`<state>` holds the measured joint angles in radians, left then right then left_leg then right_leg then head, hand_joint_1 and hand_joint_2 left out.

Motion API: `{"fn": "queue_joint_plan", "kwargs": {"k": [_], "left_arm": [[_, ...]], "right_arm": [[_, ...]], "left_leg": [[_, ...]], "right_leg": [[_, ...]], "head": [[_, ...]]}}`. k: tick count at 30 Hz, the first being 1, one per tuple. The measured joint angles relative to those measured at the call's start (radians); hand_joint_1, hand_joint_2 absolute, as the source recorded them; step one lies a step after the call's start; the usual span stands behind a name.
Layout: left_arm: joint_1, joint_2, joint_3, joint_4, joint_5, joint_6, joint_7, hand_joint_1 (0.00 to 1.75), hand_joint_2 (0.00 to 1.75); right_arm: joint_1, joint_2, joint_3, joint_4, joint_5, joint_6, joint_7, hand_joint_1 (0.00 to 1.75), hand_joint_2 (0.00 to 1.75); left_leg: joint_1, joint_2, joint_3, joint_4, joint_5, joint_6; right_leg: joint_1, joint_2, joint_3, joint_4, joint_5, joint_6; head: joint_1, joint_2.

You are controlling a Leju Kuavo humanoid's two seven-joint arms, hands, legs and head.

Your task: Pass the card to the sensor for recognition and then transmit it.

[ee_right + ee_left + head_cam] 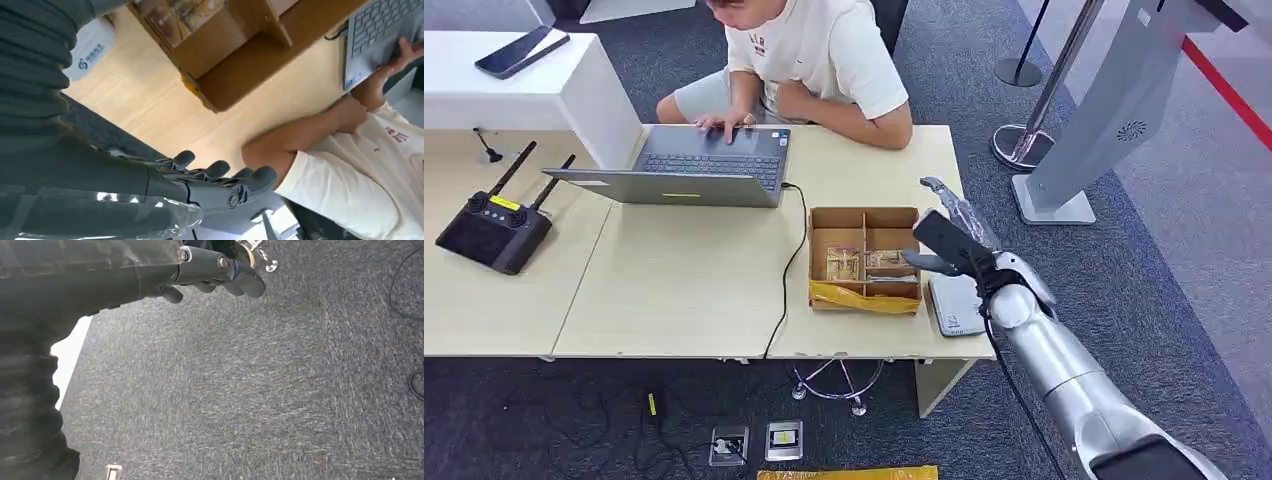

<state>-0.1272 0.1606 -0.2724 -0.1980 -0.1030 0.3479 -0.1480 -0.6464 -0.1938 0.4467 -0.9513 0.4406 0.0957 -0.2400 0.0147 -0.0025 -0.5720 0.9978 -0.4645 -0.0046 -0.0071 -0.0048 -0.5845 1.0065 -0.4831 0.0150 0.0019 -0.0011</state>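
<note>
While the person (809,60) is typing at the laptop (694,165) across the table (684,285), I am holding the right hand (952,232) over the table's right end, just beside the cardboard box (864,258) and above the white sensor (954,305); its fingers (220,172) are lying straight and apart, holding nothing. Cards (844,263) are lying in the box's compartments. The left hand (220,275) is hanging over grey carpet (250,390), fingers loosely curled, gripping nothing.

Floor: dark grey carpet (1124,290), with a red line (1229,90) running across it at far right. Light wood desk (694,290) at centre, white counter (514,85) behind its left end. Grey slanted kiosk stand (1114,100) and chrome stanchion bases (1016,72) beyond the desk's right end.
</note>
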Motion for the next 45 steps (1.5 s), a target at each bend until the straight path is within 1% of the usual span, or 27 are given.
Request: {"fn": "queue_joint_plan", "kwargs": {"k": [4, 9, 15, 18, 24, 27, 31, 35, 40, 45], "left_arm": [[0.0, 0.0, 0.0, 0.0, 0.0, 0.002, 0.0, 0.0, 1.75], [0.0, 0.0, 0.0, 0.0, -0.002, 0.003, 0.0, 0.0, 1.75], [0.0, 0.0, 0.0, 0.0, -0.002, 0.003, 0.005, 0.0, 1.75], [0.0, 0.0, 0.0, 0.0, -0.001, 0.006, 0.006, 0.0, 1.75], [0.0, 0.0, 0.0, 0.0, -0.001, 0.009, 0.014, 0.0, 1.75], [0.0, 0.0, 0.0, 0.0, -0.002, 0.009, 0.017, 0.0, 1.75], [0.0, 0.0, 0.0, 0.0, -0.009, 0.008, 0.021, 0.0, 1.75], [0.0, 0.0, 0.0, 0.0, -0.013, 0.007, 0.022, 0.0, 1.75], [-0.001, 0.0, 0.0, 0.0, -0.021, 0.003, 0.022, 0.0, 1.75], [-0.002, 0.0, 0.0, 0.0, -0.034, -0.002, 0.022, 0.0, 1.75]], "right_arm": [[0.044, -0.016, 0.0, -0.07, 0.002, 0.019, 0.02, 0.0, 1.75], [0.08, -0.029, 0.0, -0.121, 0.002, 0.023, 0.021, 0.0, 1.75], [0.118, -0.054, 0.0, -0.156, 0.023, 0.023, 0.037, 0.0, 1.75], [0.137, -0.068, 0.0, -0.173, 0.031, 0.037, 0.044, 0.0, 1.75], [0.167, -0.1, 0.002, -0.213, 0.065, 0.058, 0.09, 0.0, 1.75], [0.186, -0.118, 0.006, -0.241, 0.131, 0.05, 0.137, 0.0, 1.75], [0.206, -0.135, 0.018, -0.279, 0.27, 0.009, 0.213, 0.0, 1.75], [0.218, -0.138, 0.026, -0.308, 0.351, -0.031, 0.255, 0.0, 1.75], [0.22, -0.134, 0.035, -0.322, 0.457, -0.085, 0.26, 0.0, 1.75], [0.209, -0.108, 0.035, -0.321, 0.553, -0.124, 0.244, 0.0, 1.75]], "left_leg": [[0.0, 0.0, 0.0, 0.0, 0.0, 0.0], [0.0, 0.0, 0.0, 0.0, 0.0, 0.0], [0.0, 0.0, 0.0, 0.0, 0.0, 0.0], [0.0, 0.0, 0.0, 0.0, 0.0, 0.0], [0.0, 0.0, 0.0, 0.0, 0.0, 0.0], [0.0, 0.0, 0.0, 0.0, 0.0, 0.0], [0.0, 0.0, 0.0, 0.0, 0.0, 0.0], [0.0, 0.0, 0.0, 0.0, 0.0, 0.0], [0.0, 0.0, 0.0, 0.0, 0.0, 0.0], [0.0, 0.0, 0.0, 0.0, 0.0, 0.0]], "right_leg": [[0.0, 0.0, 0.0, 0.0, 0.0, 0.0], [0.0, 0.0, 0.0, 0.0, 0.0, 0.0], [0.0, 0.0, 0.0, 0.0, 0.0, 0.0], [0.0, 0.0, 0.0, 0.0, 0.0, 0.0], [0.0, 0.0, 0.0, 0.0, 0.0, 0.0], [0.0, 0.0, 0.0, 0.0, 0.0, 0.0], [0.0, 0.0, 0.0, 0.0, 0.0, 0.0], [0.0, 0.0, 0.0, 0.0, 0.0, 0.0], [0.0, 0.0, 0.0, 0.0, 0.0, 0.0], [0.0, 0.0, 0.0, 0.0, 0.0, 0.0]], "head": [[0.0, 0.0], [0.0, 0.0], [0.0, 0.0], [0.0, 0.0], [0.0, 0.0], [0.0, 0.0], [0.0, 0.0], [0.0, 0.0], [0.0, 0.0], [0.0, 0.0]]}}
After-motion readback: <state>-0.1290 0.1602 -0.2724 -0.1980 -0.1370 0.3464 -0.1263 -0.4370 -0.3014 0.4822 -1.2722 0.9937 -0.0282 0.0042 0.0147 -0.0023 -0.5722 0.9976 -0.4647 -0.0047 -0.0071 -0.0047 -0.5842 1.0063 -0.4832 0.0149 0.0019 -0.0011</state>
